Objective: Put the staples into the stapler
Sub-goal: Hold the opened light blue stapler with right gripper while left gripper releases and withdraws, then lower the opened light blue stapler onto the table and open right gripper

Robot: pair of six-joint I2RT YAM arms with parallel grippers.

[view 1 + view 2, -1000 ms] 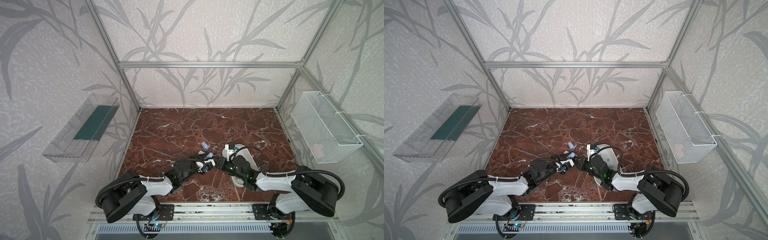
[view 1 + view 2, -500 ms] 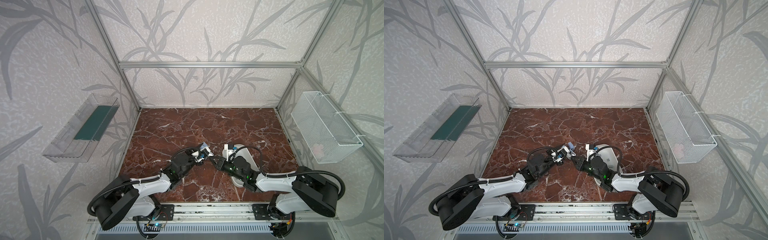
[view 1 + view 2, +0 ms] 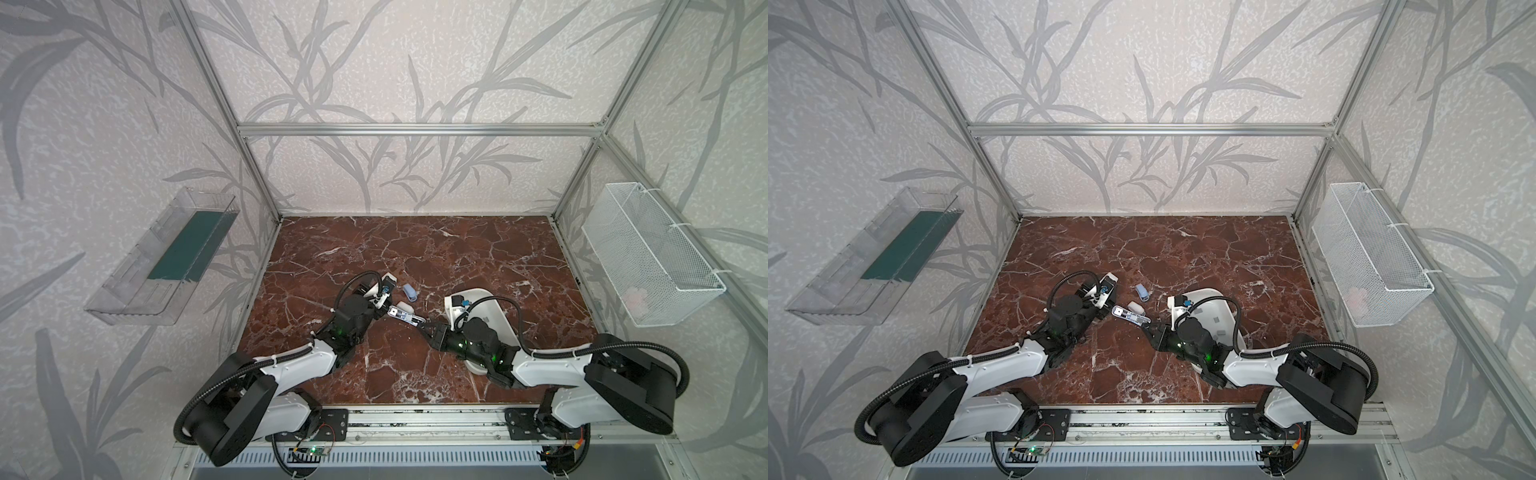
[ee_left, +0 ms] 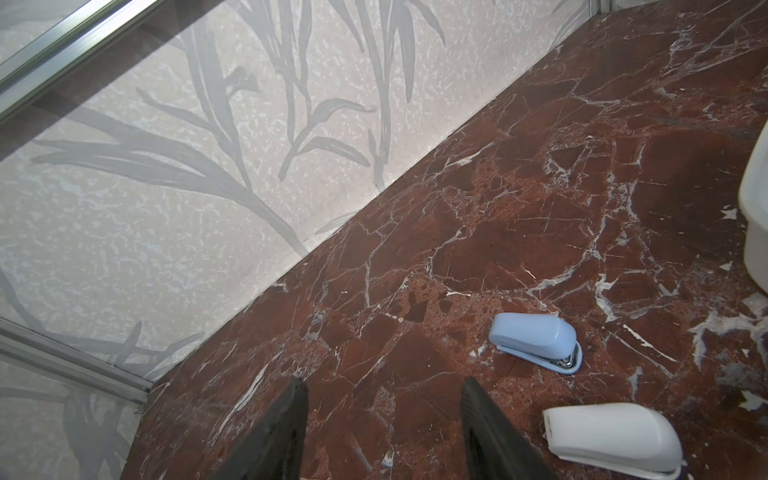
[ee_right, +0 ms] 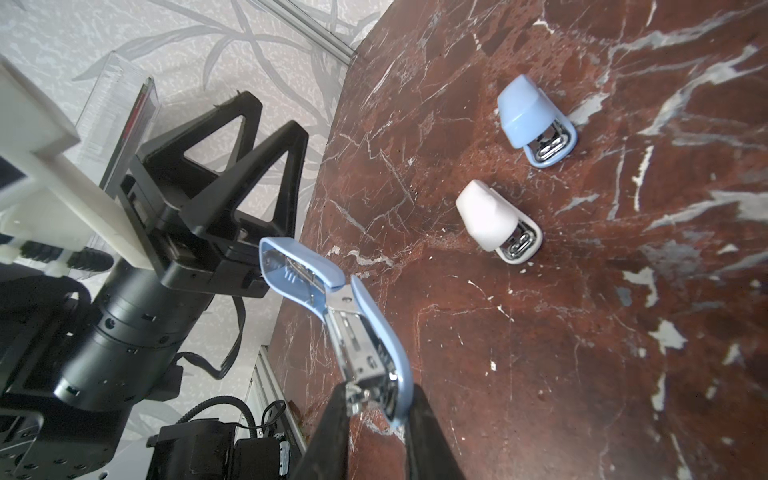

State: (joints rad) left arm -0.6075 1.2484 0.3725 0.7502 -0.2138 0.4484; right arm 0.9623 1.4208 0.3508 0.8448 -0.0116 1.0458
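Note:
My right gripper [image 5: 376,399] is shut on the front end of a light blue stapler [image 5: 353,324], held above the marble floor. The stapler's lid is swung open and its metal channel is bare. In both top views the stapler [image 3: 405,314] juts from the right gripper [image 3: 424,328] toward the left arm. My left gripper [image 4: 384,388] is open and holds nothing; it [image 5: 273,112] stands just beyond the lid's tip, apart from it. A few grey strips, the staples [image 3: 1217,319], lie in a white tray [image 3: 1204,296], partly hidden by my right arm.
A closed blue stapler [image 4: 536,343] and a closed white stapler [image 4: 611,436] lie on the floor [image 3: 415,249] beside the left gripper. A clear bin [image 3: 166,257] hangs on the left wall and a wire basket [image 3: 648,253] on the right wall.
The left gripper has let go at the stapler, drawn back to the left and opened. The right gripper has stayed where it was, still shut on the stapler.

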